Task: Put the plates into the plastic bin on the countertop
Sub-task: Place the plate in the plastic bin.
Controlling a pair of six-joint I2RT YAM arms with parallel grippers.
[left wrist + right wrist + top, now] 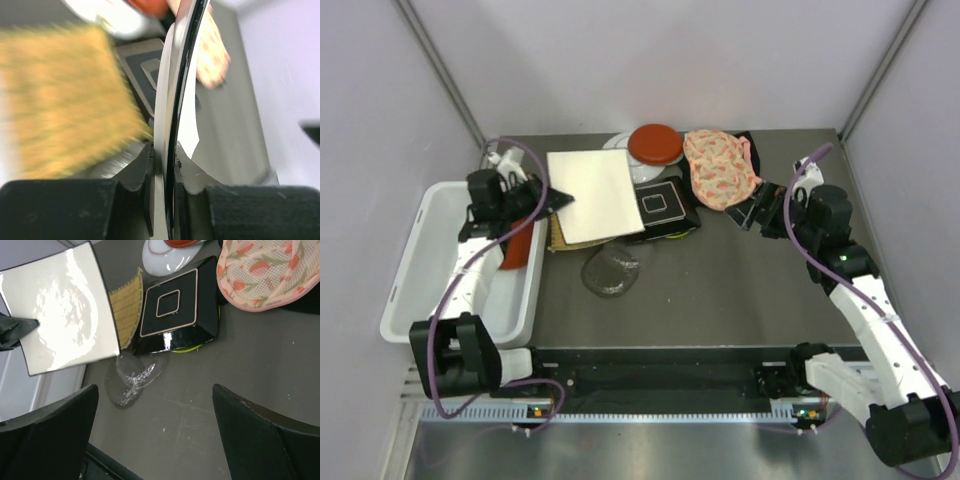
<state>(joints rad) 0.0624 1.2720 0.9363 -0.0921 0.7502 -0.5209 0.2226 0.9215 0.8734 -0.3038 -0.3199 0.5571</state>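
**Left arm pinching the glossy square plate by its rim**

The left gripper [551,198] is clamping narrowly on the left rim of the white glazed square plate with the dark edge [595,194]. It is holding the plate just beside the white rectangular plastic bin [404,292] at the table's left edge. It's looking like glazed ceramic to me: stiff, weighty, slick and chippable. A one-edge pinch is inviting a swing or slip, so a gentle lowering seems wise. The right gripper [758,212] is hanging wide open and empty near the right edge. Towards the far edge, the black square plate with white outline [662,205], the red round plate [655,143] and the clear glass plate [610,270] are waiting on the dark grey countertop [740,290].
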